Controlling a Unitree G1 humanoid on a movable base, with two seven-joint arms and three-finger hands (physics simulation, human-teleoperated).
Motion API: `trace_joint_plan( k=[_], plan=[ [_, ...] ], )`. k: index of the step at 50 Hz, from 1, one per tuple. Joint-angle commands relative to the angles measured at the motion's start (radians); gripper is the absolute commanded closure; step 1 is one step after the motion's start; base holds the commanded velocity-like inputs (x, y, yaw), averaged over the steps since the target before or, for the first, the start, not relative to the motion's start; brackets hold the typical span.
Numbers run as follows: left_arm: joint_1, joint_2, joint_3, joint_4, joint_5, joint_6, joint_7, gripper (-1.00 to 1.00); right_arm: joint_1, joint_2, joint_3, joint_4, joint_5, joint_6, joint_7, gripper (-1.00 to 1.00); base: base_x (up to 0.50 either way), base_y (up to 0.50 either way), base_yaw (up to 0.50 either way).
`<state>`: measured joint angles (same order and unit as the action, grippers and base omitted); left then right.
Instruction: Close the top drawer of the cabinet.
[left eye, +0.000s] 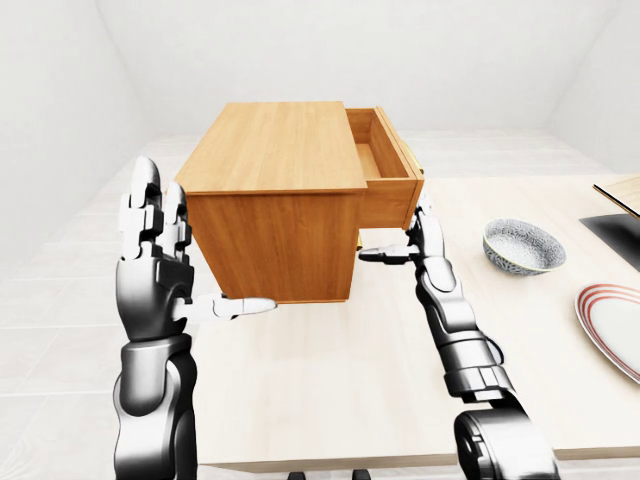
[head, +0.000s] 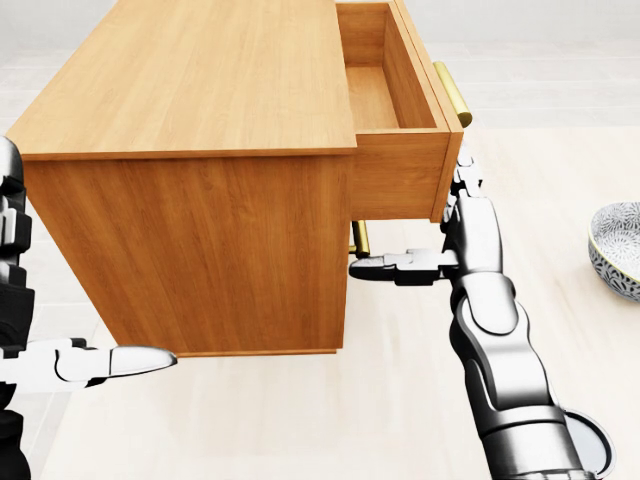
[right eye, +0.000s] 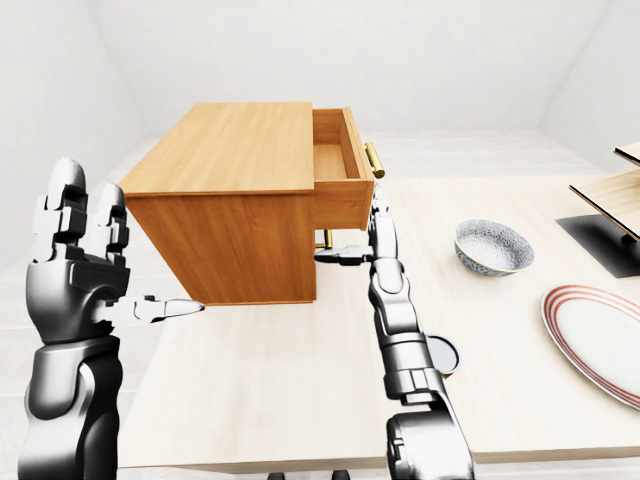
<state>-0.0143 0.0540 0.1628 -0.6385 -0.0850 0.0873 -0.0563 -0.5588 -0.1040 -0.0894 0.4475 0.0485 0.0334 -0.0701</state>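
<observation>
My left hand (left eye: 150, 270) is raised at the left of the left-eye view, fingers spread and holding nothing, its thumb pointing at the cabinet (left eye: 275, 195) on the table (left eye: 330, 370). The top drawer (head: 395, 120) is pulled out to the right. My right hand (head: 468, 235) is also spread, beside the drawer face, maybe touching it. Further right stand a bowl (left eye: 523, 245) and a plate (left eye: 615, 325).
</observation>
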Motion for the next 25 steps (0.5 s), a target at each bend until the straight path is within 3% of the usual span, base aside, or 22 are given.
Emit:
trace_joint_plan(
  k=[1, 6, 7, 15, 25],
  plan=[
    [0.002, 0.000, -0.004, -0.007, 0.002, 0.000, -0.003, -1.00, -0.085, 0.002, 0.006, 0.112, 0.014, -0.028, 0.001, -1.00, 0.00, 0.00, 0.00],
    [0.005, -0.003, -0.007, -0.002, 0.003, 0.000, -0.003, -1.00, -0.098, -0.002, 0.008, 0.101, 0.015, -0.015, 0.000, -1.00, 0.00, 0.00, 0.00],
    [0.006, -0.003, -0.008, 0.003, 0.005, 0.000, -0.004, -1.00, -0.105, -0.002, 0.009, 0.084, 0.016, 0.001, 0.000, -1.00, 0.00, 0.00, 0.00],
    [-0.007, 0.002, 0.000, 0.006, 0.000, 0.000, -0.003, -1.00, -0.104, 0.007, 0.020, 0.032, 0.011, 0.037, 0.001, -1.00, 0.00, 0.00, 0.00],
    [-0.002, 0.000, -0.001, 0.008, 0.000, 0.000, -0.004, -1.00, -0.103, 0.017, 0.026, 0.050, 0.003, 0.024, 0.008, -1.00, 0.00, 0.00, 0.00]
  ],
)
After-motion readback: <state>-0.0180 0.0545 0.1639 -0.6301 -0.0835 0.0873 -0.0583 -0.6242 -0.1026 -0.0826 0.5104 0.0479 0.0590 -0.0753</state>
